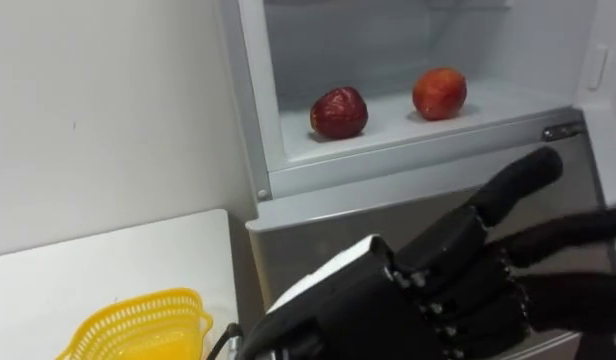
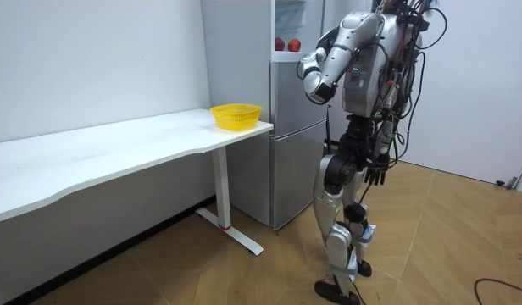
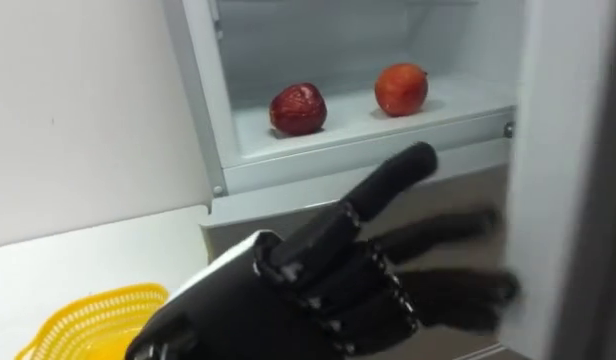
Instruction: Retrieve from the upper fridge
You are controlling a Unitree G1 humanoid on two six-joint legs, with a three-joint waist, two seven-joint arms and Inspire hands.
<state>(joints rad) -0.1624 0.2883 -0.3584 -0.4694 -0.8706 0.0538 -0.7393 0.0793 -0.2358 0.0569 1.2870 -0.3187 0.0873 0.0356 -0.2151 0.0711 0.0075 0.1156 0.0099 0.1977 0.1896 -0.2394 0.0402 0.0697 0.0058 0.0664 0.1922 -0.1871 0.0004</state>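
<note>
Left hand [image 1: 438,290] was raised below upper fridge shelf [image 1: 388,133], fingers straight, holding nothing. Dark red fruit [image 1: 339,112] and orange-red fruit [image 1: 439,93] sat apart on shelf. Risk: straight fingers nudge round fruit, it rolls off lip. Door [image 3: 563,150] was close on right, snag likely. Room view added right hand [image 2: 375,174] by hip, fingers unclear.

the left hand [image 1: 438,290] is cut by the view's edge at 6 o'clock. its outstretched fingers [image 1: 568,232] are blurred and cut off at 3 o'clock. in the right eye view their tips reach the blurred door [image 3: 573,150]; whether they touch it is unclear. the basket [image 1: 138,325] is cropped at 7 o'clock. the fridge [image 1: 388,175] is cut off at 12 o'clock. the right hand [image 2: 375,174], by the hip, is too small to read.
</note>
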